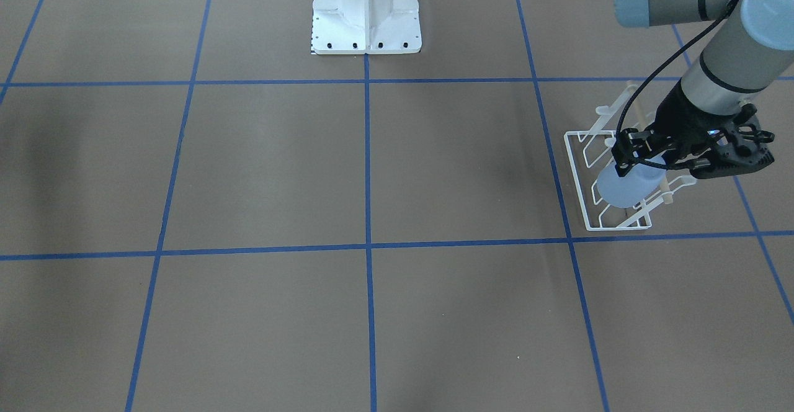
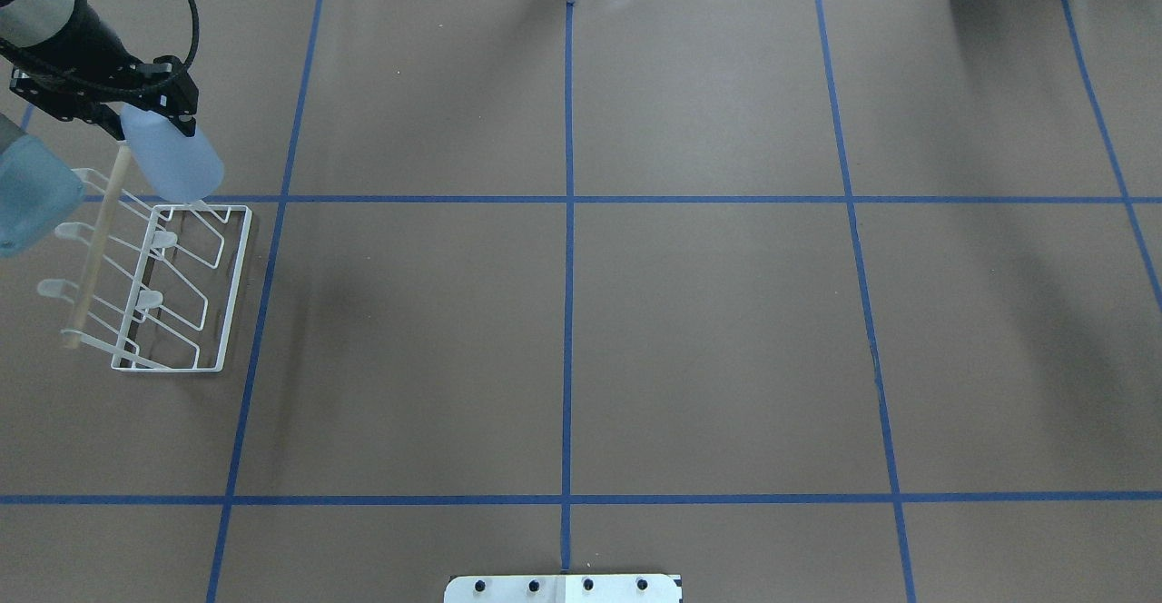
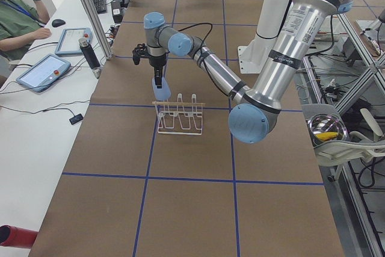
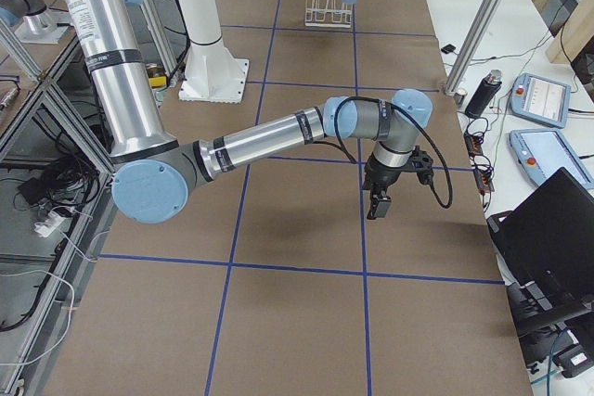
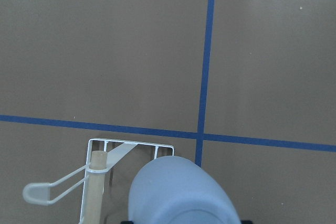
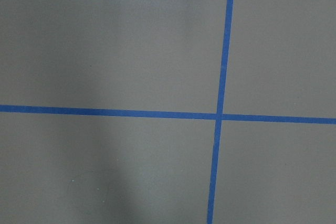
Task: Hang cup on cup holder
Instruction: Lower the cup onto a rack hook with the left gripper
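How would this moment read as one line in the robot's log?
left claw: shut on cup | cup: raised over cup holder end, not clearly hung | right claw: far off, grip unclear

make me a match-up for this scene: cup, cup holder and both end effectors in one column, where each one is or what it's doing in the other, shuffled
1. cup
2. cup holder
3. left end effector
4. right end effector

a. stands on the table
b. clamped on the cup
c. lifted, above one end of the cup holder
d. hangs over the table, far from the cup holder

Pairs: 1-c, 2-a, 3-b, 4-d
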Controlling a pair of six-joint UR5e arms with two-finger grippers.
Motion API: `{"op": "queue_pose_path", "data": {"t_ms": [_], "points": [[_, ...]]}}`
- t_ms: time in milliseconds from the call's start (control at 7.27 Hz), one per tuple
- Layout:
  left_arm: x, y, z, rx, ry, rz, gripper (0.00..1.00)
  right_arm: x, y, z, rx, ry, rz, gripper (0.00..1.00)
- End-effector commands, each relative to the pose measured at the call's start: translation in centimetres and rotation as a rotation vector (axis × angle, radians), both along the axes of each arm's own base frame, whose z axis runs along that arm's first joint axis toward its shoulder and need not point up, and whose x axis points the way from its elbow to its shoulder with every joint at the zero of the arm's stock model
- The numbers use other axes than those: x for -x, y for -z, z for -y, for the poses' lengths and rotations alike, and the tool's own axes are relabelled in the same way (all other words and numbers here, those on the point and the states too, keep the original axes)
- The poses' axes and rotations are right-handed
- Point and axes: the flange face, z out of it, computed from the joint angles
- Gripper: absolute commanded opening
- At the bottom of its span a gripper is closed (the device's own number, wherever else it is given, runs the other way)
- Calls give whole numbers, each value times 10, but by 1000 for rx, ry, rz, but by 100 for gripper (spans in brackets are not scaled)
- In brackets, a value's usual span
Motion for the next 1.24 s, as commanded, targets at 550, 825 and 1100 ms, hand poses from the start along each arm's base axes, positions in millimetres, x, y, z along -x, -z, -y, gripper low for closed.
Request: {"op": "queue_pose_path", "data": {"t_ms": [550,825,1100], "points": [[-15,-39,8,-3,-10,-5,98,2,-13,-10,22,-3,26,100],[-9,-49,1,-40,-10,-16,99,5,-21,-17,51,-11,78,100],[7,-62,-5,-69,-30,4,99,4,-26,-15,40,-15,76,100]]}}
